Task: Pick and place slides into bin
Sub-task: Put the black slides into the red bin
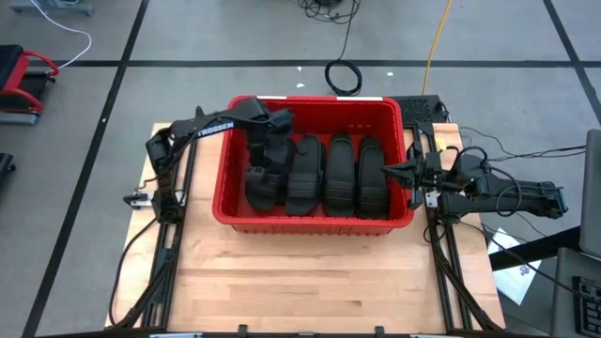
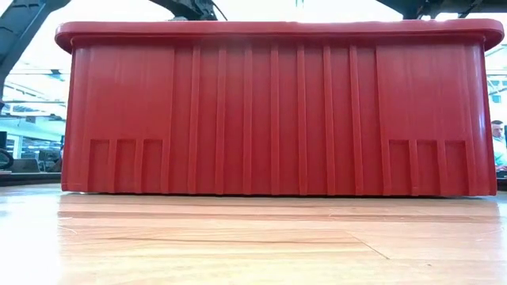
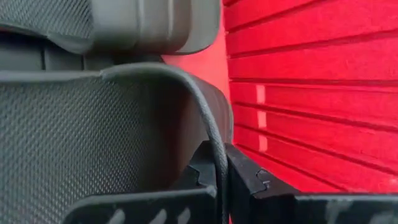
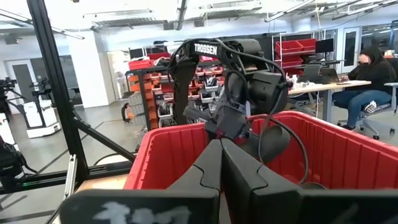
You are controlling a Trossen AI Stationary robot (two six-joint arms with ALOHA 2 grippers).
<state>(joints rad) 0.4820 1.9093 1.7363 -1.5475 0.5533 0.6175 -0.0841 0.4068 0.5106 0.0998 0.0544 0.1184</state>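
The slides [image 1: 324,174] lie inside the bin [image 1: 315,218], which sits in the upper middle of the high view on the wooden counter [image 1: 310,277]. Three of them stand side by side as dark ovals across the middle and right of the tub, and a fourth [image 1: 263,183] sits at the left end, partly hidden under the arm. The left arm reaches in from the upper left of that frame, over the rim, and its left claw [image 1: 268,155] hangs down into the left part of the bin right at that slide. In the left wrist view the fingers [image 3: 245,180] are pressed together, with the textured black sole of a slide [image 3: 81,143] filling the left of the frame close against them and the ribbed red inner wall on the right; whether the sole's edge is pinched between them cannot be told. The right claw [image 1: 404,171] rests at the right rim of the bin, at middle right of the high view, its fingers [image 4: 239,177] closed on nothing and pointing across the tub toward the other arm. The low view is filled by the bin's ribbed outer wall.
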